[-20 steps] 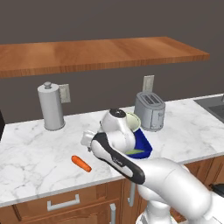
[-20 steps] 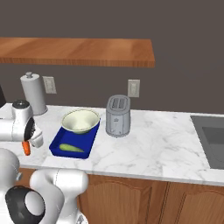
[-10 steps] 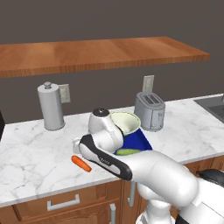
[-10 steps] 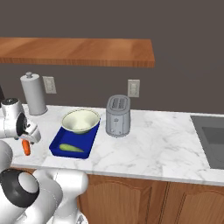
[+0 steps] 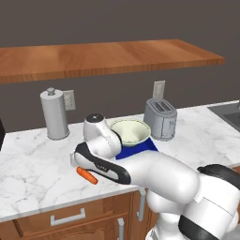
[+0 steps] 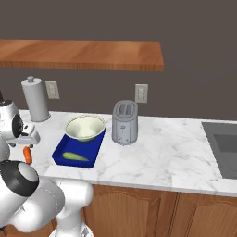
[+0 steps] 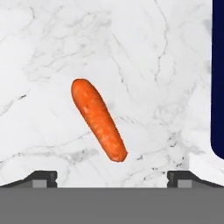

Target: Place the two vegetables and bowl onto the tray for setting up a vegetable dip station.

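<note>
The blue tray [image 6: 60, 154] holds the cream bowl [image 6: 85, 128] and cucumber [image 6: 75, 157], the bowl seemingly on its far end. The carrot [image 7: 99, 119] lies on the marble counter [image 7: 131, 52] beside it, under wide-open, empty jaws.

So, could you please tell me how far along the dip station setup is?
Mostly done: the pale cream round bowl and the light green cucumber already sit on the deep blue rectangular tray. In hand: the open end effector hovers above the small orange carrot, which lies on the white marble counter beside the tray. Left: grasping and traying the carrot.
</note>
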Controlling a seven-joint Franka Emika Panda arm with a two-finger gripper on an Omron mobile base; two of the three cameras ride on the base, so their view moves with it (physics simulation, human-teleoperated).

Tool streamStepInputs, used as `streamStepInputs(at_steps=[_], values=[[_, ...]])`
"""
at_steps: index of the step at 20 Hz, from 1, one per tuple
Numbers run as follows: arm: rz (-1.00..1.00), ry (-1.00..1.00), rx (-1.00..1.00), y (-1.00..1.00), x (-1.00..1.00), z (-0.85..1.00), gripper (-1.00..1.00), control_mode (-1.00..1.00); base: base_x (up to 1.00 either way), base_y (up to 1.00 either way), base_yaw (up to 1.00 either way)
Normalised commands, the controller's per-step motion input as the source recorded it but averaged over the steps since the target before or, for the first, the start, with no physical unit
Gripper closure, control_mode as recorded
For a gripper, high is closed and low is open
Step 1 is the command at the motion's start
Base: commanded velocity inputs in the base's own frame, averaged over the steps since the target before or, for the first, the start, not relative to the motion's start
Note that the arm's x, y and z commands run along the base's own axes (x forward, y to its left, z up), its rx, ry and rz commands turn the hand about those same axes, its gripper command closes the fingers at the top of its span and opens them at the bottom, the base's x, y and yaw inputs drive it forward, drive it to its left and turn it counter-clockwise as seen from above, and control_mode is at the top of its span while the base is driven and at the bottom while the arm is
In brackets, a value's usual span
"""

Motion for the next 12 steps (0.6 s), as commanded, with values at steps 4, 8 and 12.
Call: streamStepInputs(at_steps=[4,8,12], values=[[0.22,-0.01,0.0,0.13,0.06,-0.15,-1.0,-1.0,0.0,0.0,0.0],[0.19,-0.03,0.0,0.12,0.03,-0.18,-1.0,-1.0,0.0,0.0,0.0],[0.14,-0.1,0.0,0.02,0.04,-0.19,-1.0,-1.0,0.0,0.0,0.0]])
